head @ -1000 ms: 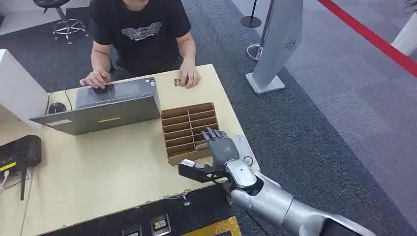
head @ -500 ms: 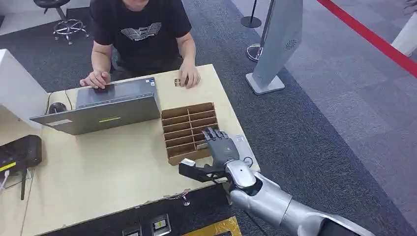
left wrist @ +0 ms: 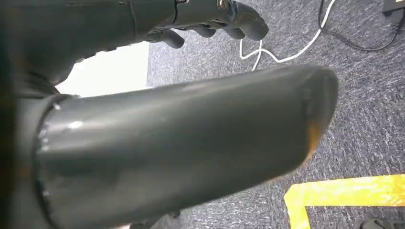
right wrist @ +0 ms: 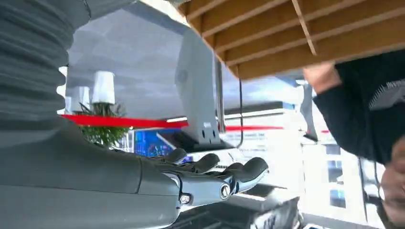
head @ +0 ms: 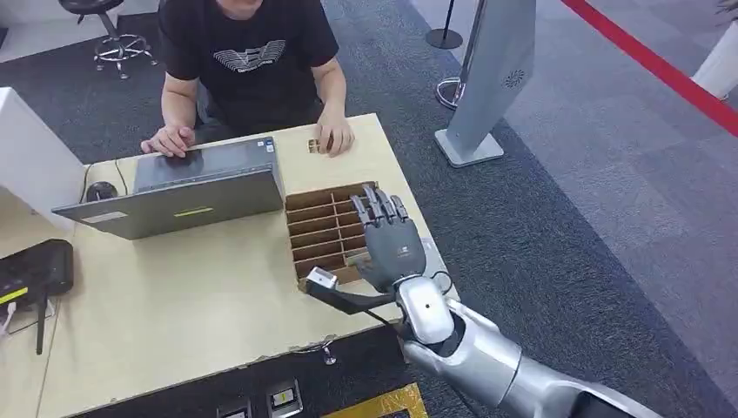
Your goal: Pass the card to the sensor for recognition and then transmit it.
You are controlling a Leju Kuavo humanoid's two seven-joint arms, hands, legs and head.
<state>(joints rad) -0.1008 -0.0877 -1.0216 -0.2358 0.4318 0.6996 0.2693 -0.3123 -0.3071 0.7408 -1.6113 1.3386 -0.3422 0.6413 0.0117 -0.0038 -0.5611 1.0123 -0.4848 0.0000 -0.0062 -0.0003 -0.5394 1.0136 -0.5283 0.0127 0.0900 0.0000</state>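
A wooden slotted card box [head: 318, 228] sits at the table's right edge. My right hand [head: 389, 246] is raised over its near right slots, palm down, fingers straight and apart, its wrist camera sticking out to the left past the box's near corner. Nothing lies between thumb and fingers. In the right wrist view the same hand [right wrist: 210, 177] is spread with nothing in it, under the box's wooden dividers [right wrist: 286, 33]. I cannot make out a card in the slots beneath the hand. My left hand [left wrist: 210, 16] hangs over the carpet, fingers loosely bent, holding nothing.
A person [head: 248, 52] sits across the table, one hand at the open laptop [head: 187, 192], the other by a small object [head: 313, 146]. A black device [head: 35, 268] lies at the left edge. A grey standing sign [head: 487, 78] rises right of the table.
My right hand has tipped up and moved forward over the box, its fingers now reaching the far rows. The wrist camera has shifted slightly left and up. The person and the laptop are unchanged.
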